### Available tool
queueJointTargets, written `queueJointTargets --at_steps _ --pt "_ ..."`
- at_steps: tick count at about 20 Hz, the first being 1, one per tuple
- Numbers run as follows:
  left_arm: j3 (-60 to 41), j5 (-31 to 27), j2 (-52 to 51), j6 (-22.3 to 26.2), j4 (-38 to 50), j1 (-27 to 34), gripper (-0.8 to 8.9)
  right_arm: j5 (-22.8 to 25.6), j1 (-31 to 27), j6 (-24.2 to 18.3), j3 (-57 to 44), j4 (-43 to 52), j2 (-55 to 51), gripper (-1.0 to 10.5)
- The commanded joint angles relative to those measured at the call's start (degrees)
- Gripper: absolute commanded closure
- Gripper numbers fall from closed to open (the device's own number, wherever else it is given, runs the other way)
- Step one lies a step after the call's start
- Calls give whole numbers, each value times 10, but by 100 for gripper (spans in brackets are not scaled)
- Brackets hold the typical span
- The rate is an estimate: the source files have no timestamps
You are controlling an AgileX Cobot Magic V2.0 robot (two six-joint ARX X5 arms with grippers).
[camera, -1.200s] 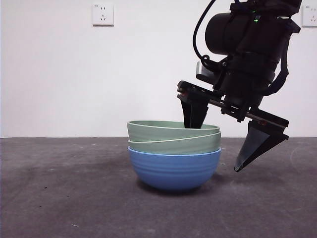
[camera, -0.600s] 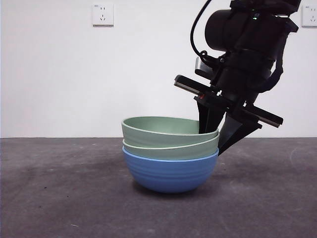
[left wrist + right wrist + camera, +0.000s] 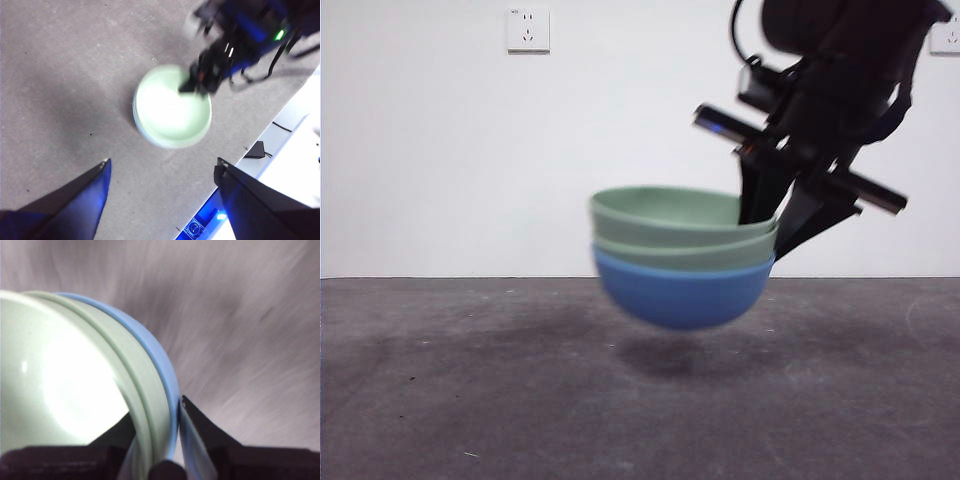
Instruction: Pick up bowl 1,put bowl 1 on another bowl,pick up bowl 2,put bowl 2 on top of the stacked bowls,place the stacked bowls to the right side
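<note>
The stack (image 3: 682,258), two pale green bowls nested in a blue one, hangs mid-frame above the table (image 3: 470,380), its rim pinched by the right gripper (image 3: 775,235); the left gripper (image 3: 162,172) is spread wide.

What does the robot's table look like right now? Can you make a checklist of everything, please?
Surface: dark grey table, shadow under the lifted stack.
Job's things: the stacked bowls, two green in a blue one, held in the air.
Clutter: nothing seen.
Grippers: right gripper shut on the stack's rim, one jaw inside, one outside; left gripper open, high above.
Cables: black cable on the right arm.
Surroundings: white wall, wall socket.
</note>
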Motion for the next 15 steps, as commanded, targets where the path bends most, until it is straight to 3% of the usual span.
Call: queueJointTargets --at_steps 1,9,15 --pt "-1 0 0 7 0 -1 467 1 -45 -10 6 5 1 959" --pt "-1 0 0 6 -7 -1 467 12 -191 -16 6 66 18 960" --pt "-1 0 0 4 -6 -1 467 18 -216 -36 6 72 84 959"
